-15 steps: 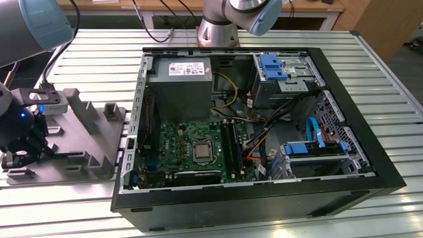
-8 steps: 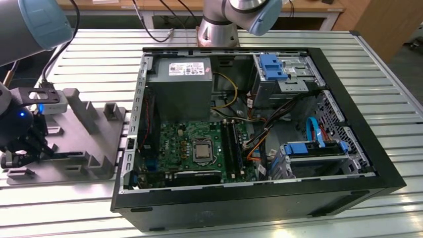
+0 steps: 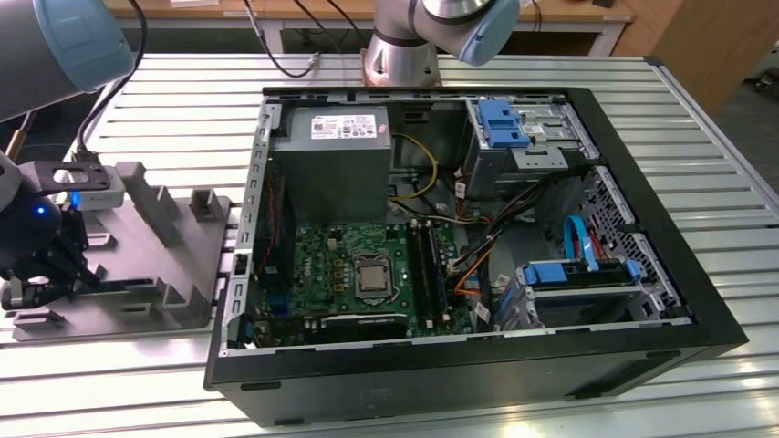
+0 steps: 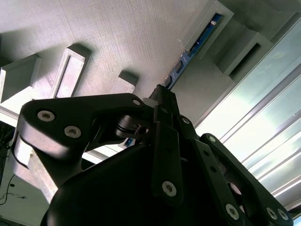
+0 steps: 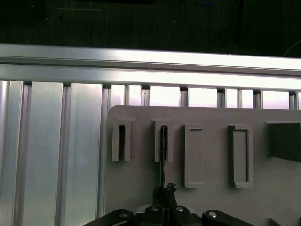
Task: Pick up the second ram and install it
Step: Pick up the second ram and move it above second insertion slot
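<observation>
The second ram [image 4: 190,55] is a thin bluish-green stick seen edge-on, its far end sitting in a narrow slot of the grey holder block [image 4: 117,33]. In the first wrist view the ram [image 5: 162,155] runs from the holder's second slot [image 5: 163,136] back to my gripper [image 5: 162,192]. The black fingers [image 4: 164,136] come together on the stick's near end, so the gripper [image 4: 162,100] is shut on it. In the exterior view my gripper [image 3: 55,278] hangs over the grey holder [image 3: 159,246] at the exterior view's left, apart from the open computer case.
The open computer case [image 3: 658,301] lies in the middle of the ribbed metal table [image 3: 182,100]. Its green motherboard [image 3: 335,265] carries black ram slots [image 3: 426,265] beside the processor socket. Cables, a power supply [image 3: 328,155] and blue drive brackets [image 3: 499,123] crowd the case.
</observation>
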{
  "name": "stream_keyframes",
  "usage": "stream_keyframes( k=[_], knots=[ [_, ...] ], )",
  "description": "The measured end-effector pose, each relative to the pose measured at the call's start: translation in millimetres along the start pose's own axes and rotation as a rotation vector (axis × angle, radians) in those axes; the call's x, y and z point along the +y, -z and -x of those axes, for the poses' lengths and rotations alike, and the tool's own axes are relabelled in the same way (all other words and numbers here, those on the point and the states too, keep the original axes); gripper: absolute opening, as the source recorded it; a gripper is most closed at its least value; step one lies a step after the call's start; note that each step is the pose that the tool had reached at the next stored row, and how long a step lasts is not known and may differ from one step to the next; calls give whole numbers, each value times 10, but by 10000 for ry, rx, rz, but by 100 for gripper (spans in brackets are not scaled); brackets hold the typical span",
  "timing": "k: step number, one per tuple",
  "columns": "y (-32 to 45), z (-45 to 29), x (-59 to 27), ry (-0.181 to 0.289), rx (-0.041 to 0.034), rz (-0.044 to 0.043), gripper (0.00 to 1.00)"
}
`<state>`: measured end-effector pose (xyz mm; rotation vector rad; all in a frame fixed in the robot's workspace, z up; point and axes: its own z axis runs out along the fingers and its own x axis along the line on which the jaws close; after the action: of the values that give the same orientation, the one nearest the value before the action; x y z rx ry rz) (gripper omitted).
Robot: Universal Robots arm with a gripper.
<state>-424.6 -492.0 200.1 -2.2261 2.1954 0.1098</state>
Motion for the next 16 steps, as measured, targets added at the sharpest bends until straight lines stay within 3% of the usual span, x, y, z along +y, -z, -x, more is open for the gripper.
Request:
stream_keyframes(
  k=[8,16],
  knots=[
    [38,3,1,-22,-2,-4,12],
    [40,2,1,-368,-14,-21,12]
  ],
)
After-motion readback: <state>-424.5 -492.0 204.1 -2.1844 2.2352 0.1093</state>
